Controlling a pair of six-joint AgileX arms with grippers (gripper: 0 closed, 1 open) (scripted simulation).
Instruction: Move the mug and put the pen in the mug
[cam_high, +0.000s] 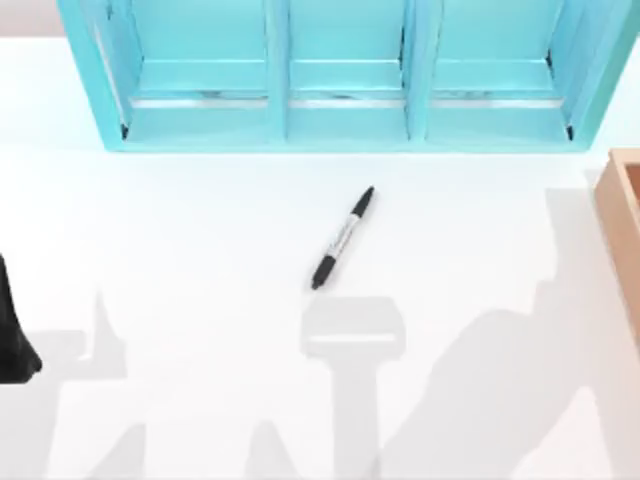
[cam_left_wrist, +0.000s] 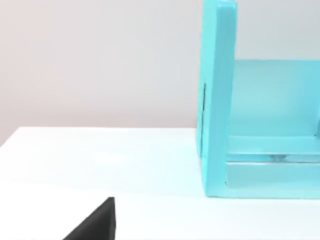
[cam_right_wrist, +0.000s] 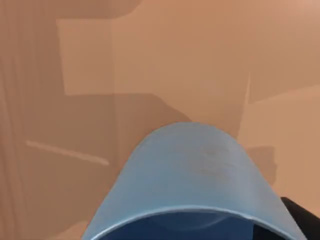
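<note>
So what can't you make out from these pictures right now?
- Right claw: whether it grips the small plain blue mug; in the right wrist view the mug sits close up, its lower part cut off by the picture's edge.
- Left arm: cut off at the top view's left edge.
- Slim black pen: label too small to read.

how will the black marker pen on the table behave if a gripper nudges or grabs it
The marker pen lies flat on the white table, so it cannot tip. Its slim round barrel would probably roll if pushed from the side. It looks rigid and light, so a grip across the grey-white middle should hold, though the smooth barrel may pivot if pinched near an end.
</note>
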